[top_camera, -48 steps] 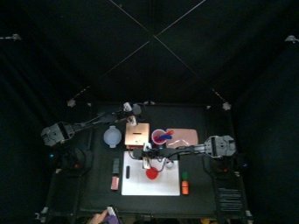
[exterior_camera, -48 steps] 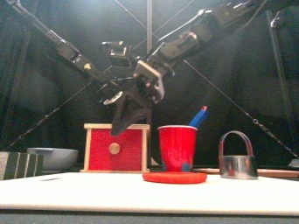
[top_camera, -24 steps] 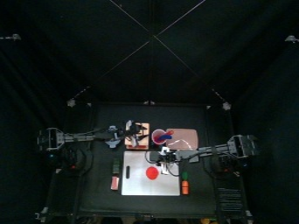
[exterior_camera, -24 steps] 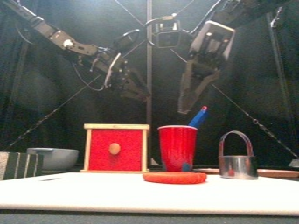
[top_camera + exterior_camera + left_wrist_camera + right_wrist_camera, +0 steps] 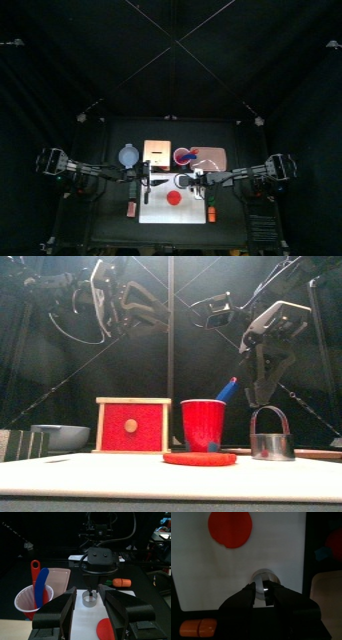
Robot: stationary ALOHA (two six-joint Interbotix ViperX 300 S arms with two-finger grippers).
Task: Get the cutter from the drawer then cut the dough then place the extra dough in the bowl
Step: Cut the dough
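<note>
Metal cutter (image 5: 271, 446), lower right, looked rigid and light; best taken by wire handle (image 5: 271, 409). Above it right claw (image 5: 255, 398) hung narrowly open; left claw (image 5: 90, 594) wide.

Black arms (image 5: 96, 172) — black left hand (image 5: 91, 593), right hand (image 5: 262, 588)

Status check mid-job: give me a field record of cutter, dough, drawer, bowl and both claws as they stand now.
cutter: upright on the white board, apart from the dough
dough: whole red disc, uncut
wooden box: red drawer front looks shut
bowl: left of the wooden box
right claw: open, just above the cutter's handle, not gripping
left claw: open, raised, holding nothing
</note>
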